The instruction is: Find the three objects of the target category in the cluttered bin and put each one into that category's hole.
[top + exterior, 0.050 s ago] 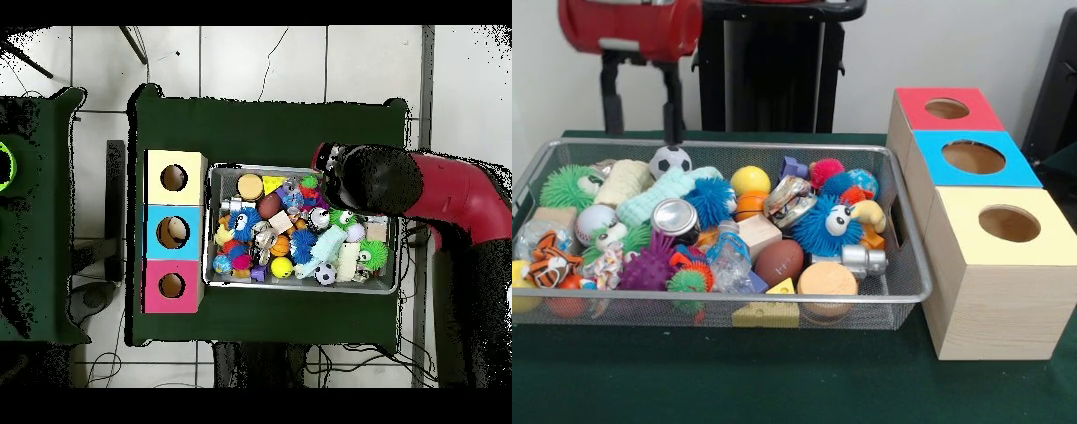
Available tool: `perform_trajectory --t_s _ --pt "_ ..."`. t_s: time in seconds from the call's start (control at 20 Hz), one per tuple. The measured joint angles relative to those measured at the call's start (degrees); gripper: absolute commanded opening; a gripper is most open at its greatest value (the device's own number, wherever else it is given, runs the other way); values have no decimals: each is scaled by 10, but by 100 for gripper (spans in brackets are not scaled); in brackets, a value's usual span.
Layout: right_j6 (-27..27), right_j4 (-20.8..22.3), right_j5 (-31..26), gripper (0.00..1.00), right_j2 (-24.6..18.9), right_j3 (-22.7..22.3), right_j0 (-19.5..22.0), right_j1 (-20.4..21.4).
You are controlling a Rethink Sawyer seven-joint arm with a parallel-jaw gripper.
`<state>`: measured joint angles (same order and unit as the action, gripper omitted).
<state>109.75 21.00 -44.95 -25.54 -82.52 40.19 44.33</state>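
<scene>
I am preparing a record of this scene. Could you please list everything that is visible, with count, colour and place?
wire bin: one, silver, on the green table, packed with toys
soccer ball: one, black and white, at the bin's far edge
football: one, brown, near the bin's front
can: one, silver, middle left of the bin
fuzzy creature: one, blue, with eyes, right of centre
boxes with round holes: three in a row right of the bin, red, blue, yellow
gripper: one, black, open, above the bin's far left
</scene>
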Motion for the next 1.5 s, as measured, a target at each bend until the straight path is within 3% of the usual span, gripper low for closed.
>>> perform_trajectory --t_s 0.6,1.15,1.5 --pt "-2 22 0 100 -8 36 1 -54" --pt "-2 24 -11 100 -12 39 -1 -63" --pt "-3 27 -34 100 -15 66 0 -73"
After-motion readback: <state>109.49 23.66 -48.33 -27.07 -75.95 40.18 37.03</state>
